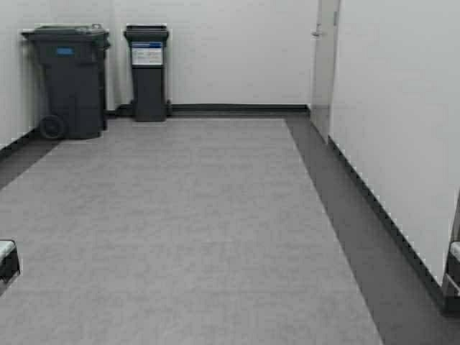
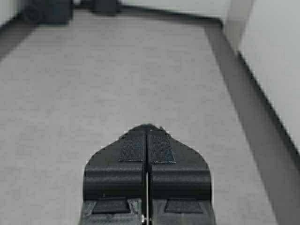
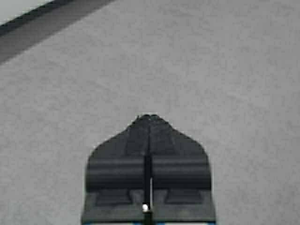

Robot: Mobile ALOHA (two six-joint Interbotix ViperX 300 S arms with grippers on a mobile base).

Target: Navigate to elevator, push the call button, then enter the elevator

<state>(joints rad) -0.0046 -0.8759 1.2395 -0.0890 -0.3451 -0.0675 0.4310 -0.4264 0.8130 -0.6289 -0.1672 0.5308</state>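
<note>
The elevator and the call button are out of view in every view. My left gripper (image 2: 147, 126) is shut with nothing in it and hangs over grey carpet. My right gripper (image 3: 149, 116) is also shut and empty, likewise above the carpet. In the high view only a corner of the left arm (image 1: 7, 260) shows at the left edge and a bit of the right arm (image 1: 453, 277) at the right edge.
A large wheeled dark bin (image 1: 67, 81) and a narrower bin with a label (image 1: 148, 72) stand against the far white wall. A white wall (image 1: 402, 122) with dark baseboard runs along the right; a door (image 1: 325, 61) sits at its far end. Grey carpet (image 1: 180, 230) stretches ahead.
</note>
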